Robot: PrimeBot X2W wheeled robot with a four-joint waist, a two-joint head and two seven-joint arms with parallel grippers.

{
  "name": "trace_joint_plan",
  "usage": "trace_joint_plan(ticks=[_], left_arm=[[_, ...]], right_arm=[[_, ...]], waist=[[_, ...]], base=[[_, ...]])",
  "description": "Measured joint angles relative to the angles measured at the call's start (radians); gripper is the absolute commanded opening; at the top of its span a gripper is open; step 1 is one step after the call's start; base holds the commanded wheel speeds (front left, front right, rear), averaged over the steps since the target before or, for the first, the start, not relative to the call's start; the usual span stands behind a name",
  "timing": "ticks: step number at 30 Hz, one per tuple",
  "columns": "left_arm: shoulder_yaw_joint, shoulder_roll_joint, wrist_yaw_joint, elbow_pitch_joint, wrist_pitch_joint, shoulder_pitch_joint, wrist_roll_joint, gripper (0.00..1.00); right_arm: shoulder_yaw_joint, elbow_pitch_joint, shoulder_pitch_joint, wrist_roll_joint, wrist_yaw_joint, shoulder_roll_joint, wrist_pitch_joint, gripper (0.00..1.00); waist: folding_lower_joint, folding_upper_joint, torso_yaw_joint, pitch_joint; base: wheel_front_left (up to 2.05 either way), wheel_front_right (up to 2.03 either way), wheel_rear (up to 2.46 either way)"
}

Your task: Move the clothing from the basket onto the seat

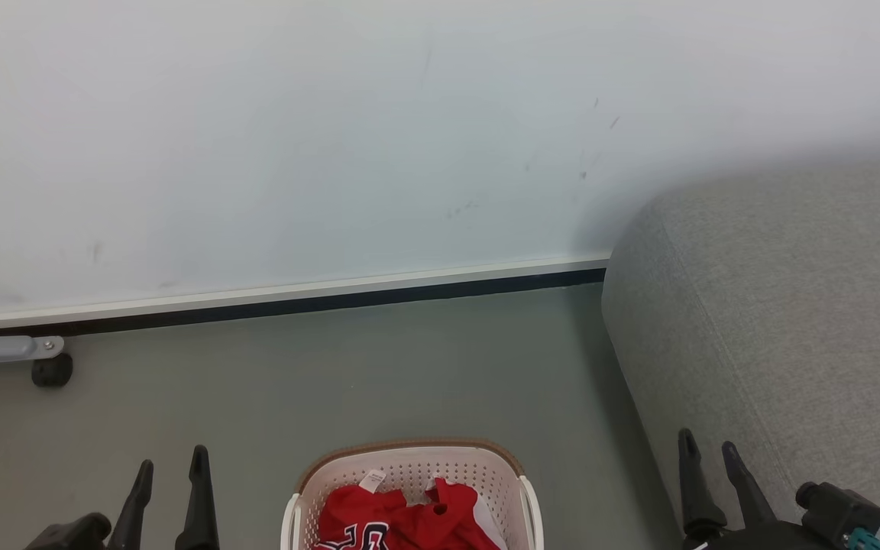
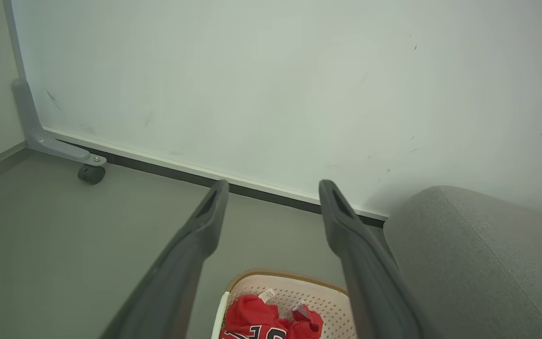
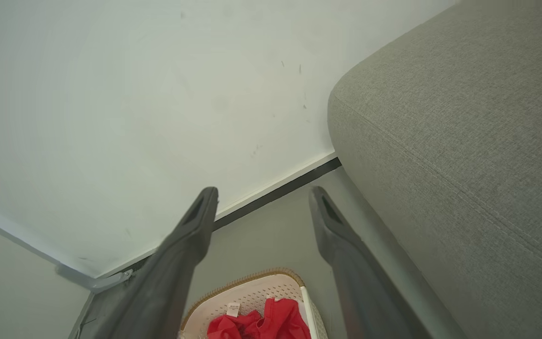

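The cream basket (image 1: 417, 458) with a brown rim stands on the floor at the bottom middle of the head view. Red clothing (image 1: 402, 519) with dark lettering and a white tag lies crumpled inside it. The grey seat (image 1: 791, 321) rises to the basket's right. My left gripper (image 1: 171, 463) is open at the lower left, apart from the basket. My right gripper (image 1: 710, 446) is open at the lower right, in front of the seat's side. The left wrist view has the basket (image 2: 294, 294), clothing (image 2: 261, 318) and seat (image 2: 478, 254). The right wrist view has the basket (image 3: 252, 294), clothing (image 3: 261, 325) and seat (image 3: 459, 117).
A pale wall panel (image 1: 333, 153) with a dark base strip stands behind the basket. A grey metal foot with a black caster (image 1: 50, 370) sits at the far left on the grey floor (image 1: 371, 374).
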Motion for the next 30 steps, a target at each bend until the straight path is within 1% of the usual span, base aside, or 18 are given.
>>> trace_joint_plan(ticks=[7, 12, 14, 18, 25, 30], left_arm=[[-0.002, 0.007, 0.009, -0.006, -0.024, 0.013, 0.083, 1.00], [-0.004, 0.011, 0.009, -0.018, -0.042, 0.013, 0.149, 1.00], [-0.004, 0.013, 0.009, -0.017, -0.046, 0.014, 0.171, 1.00], [-0.002, 0.015, 0.008, -0.008, -0.062, 0.015, 0.212, 1.00], [-0.004, 0.013, 0.008, -0.008, -0.088, 0.039, 0.295, 1.00], [-0.001, 0.009, 0.007, -0.002, -0.091, 0.039, 0.299, 1.00]], right_arm=[[0.029, -0.003, 0.000, -0.083, -0.009, -0.008, -0.021, 1.00], [0.047, -0.008, 0.000, -0.147, -0.011, -0.017, -0.040, 1.00], [0.054, -0.010, 0.000, -0.165, -0.018, -0.018, -0.048, 1.00], [0.068, -0.011, 0.001, -0.217, -0.019, -0.019, -0.061, 1.00], [0.092, -0.012, 0.002, -0.300, -0.030, -0.025, -0.088, 1.00], [0.093, -0.012, 0.002, -0.316, -0.032, -0.026, -0.088, 1.00]], waist=[[0.0000, 0.0000, -0.005, -0.002], [0.0000, 0.0001, -0.008, -0.003], [0.0000, 0.0001, -0.010, -0.004], [0.0000, 0.0000, -0.013, -0.004], [0.0000, 0.0000, -0.018, -0.007], [0.0000, 0.0000, -0.018, -0.007]], base=[[0.00, 0.00, 0.00], [0.00, 0.00, 0.00], [0.00, 0.00, 0.00], [0.00, 0.00, 0.00], [0.00, 0.00, 0.00], [0.00, 0.00, 0.00]])
